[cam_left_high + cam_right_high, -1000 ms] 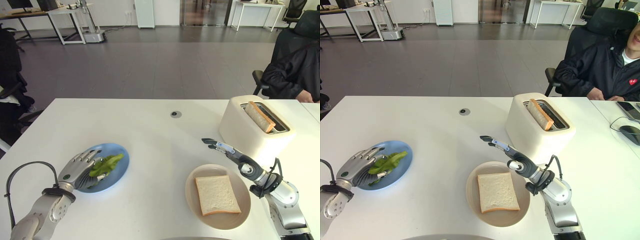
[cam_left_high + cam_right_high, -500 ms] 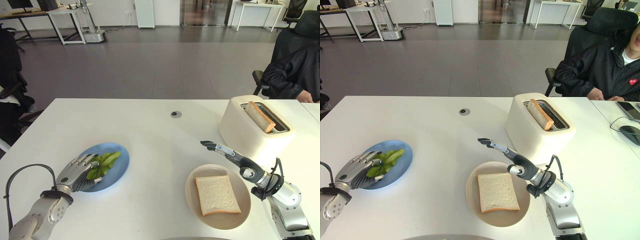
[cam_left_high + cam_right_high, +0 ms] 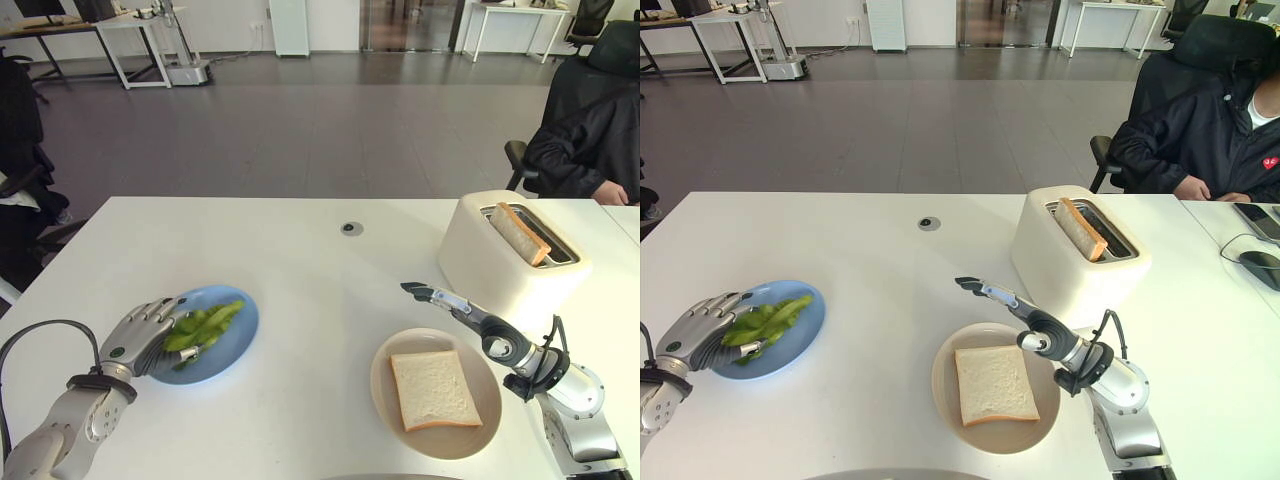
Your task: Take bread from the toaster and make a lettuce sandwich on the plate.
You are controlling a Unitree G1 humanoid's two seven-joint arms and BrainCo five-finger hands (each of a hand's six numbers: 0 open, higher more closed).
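While the left hand (image 3: 132, 338) had its fingers (image 3: 160, 312) open over the near end of the lettuce (image 3: 205, 322) on the dish (image 3: 237, 342), the right hand (image 3: 470, 318) was flat, fingers straight and holding nothing. Just below those straight fingers lay the plate (image 3: 385, 368) with one slice (image 3: 433, 390). To their right, the toaster (image 3: 490, 270) held a second slice (image 3: 520, 233). I judged the lettuce light, limp and easily torn: grip the leaves bunched, near mid-length, with light pressure.

Green lettuce (image 3: 207, 322), blue plate (image 3: 237, 335), cream toaster (image 3: 488, 272), beige plate (image 3: 383, 377), white table (image 3: 300, 262)
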